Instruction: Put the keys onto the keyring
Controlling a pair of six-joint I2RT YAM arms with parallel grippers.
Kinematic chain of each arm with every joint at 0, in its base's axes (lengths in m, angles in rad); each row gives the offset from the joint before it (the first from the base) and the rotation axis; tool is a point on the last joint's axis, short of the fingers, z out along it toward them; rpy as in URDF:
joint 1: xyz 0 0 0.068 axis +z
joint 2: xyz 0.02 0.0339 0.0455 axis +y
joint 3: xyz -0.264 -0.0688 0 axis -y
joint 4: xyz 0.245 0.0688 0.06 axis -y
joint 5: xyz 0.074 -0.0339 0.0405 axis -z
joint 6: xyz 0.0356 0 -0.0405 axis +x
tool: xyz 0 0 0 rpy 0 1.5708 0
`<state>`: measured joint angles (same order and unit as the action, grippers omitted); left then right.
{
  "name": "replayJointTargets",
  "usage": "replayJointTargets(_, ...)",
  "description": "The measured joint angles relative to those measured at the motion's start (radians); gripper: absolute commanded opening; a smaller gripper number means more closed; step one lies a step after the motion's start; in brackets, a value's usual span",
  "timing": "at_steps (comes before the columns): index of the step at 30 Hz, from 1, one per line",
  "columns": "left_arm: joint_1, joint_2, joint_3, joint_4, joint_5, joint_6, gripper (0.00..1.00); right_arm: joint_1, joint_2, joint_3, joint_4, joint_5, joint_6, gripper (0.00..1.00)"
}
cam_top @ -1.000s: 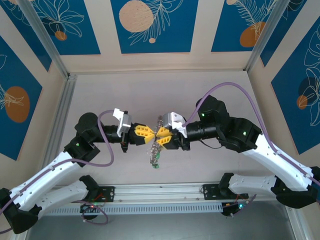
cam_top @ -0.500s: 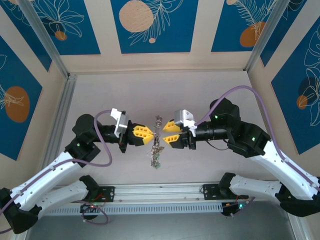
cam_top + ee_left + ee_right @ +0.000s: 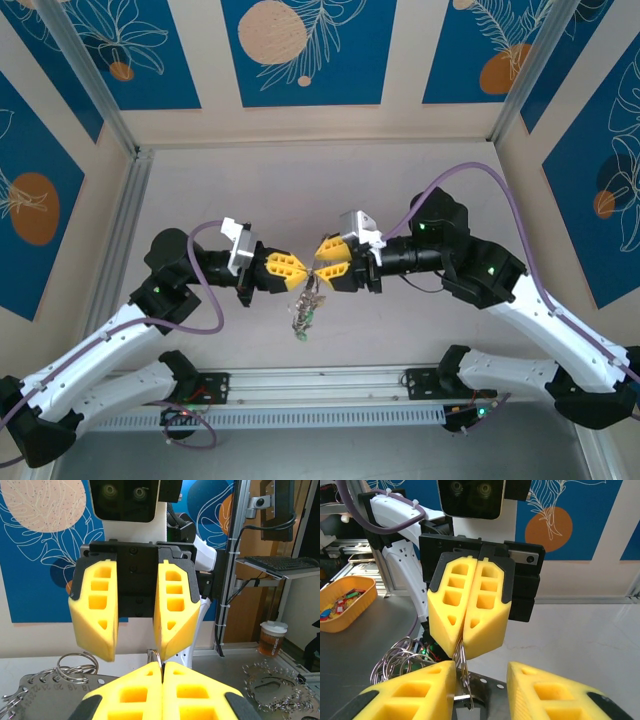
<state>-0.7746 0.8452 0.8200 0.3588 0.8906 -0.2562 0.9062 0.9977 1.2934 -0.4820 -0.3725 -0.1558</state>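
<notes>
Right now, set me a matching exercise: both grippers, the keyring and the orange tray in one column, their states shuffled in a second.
Column 1:
1. left gripper
2. right gripper
3. keyring
4. orange tray

Column 2:
A. fingers spread apart
B. holds small colourful bits
C. fingers pressed together
D. hangs pinched between yellow fingers

Pairs: 1-C; 2-A; 3-D; 4-B

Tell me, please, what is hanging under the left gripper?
A thin keyring hangs from the shut left gripper, with a key cluster dangling below. The ring's top is covered between the fingers; single keys are too small to tell apart.
</notes>
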Motion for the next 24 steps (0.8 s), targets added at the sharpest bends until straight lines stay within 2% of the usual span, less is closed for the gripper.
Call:
replayJointTargets(4, 0.000, 0.000, 0.000, 0.000, 0.000, 0.000, 0.00, 0.000, 0.013, 0.000, 0.004, -0.013, 0.008, 0.26)
replayJointTargets(7, 0.000, 0.000, 0.000, 0.000, -0.001, 0.000, 0.00, 0.000, 0.016, 0.000, 0.003, -0.025, 0.009, 0.13)
replayJointTargets(9, 0.000, 0.000, 0.000, 0.000, -0.002, 0.001, 0.00, 0.002, 0.016, 0.000, -0.001, -0.031, 0.010, 0.00)
replayJointTargets(13, 0.000, -0.002, 0.006, -0.046, -0.020, 0.027, 0.00, 0.002, 0.014, 0.000, -0.023, -0.016, -0.001, 0.00)
replayJointTargets(14, 0.000, -0.003, 0.014, -0.079, -0.031, 0.043, 0.04, 0.002, 0.014, 0.001, -0.032, -0.003, -0.005, 0.00)
replayJointTargets(15, 0.000, -0.003, 0.027, -0.120, -0.042, 0.061, 0.13, 0.003, 0.014, 0.004, -0.044, 0.011, -0.011, 0.00)
replayJointTargets(18, 0.000, -0.003, 0.089, -0.261, -0.079, 0.133, 0.31, 0.004, 0.021, 0.037, -0.095, 0.066, -0.031, 0.00)
replayJointTargets(20, 0.000, -0.009, 0.142, -0.357, -0.105, 0.183, 0.34, 0.003, 0.021, 0.064, -0.135, 0.105, -0.047, 0.00)
replayJointTargets(24, -0.001, -0.024, 0.236, -0.536, -0.169, 0.268, 0.34, 0.003, 0.033, 0.127, -0.194, 0.158, -0.079, 0.00)
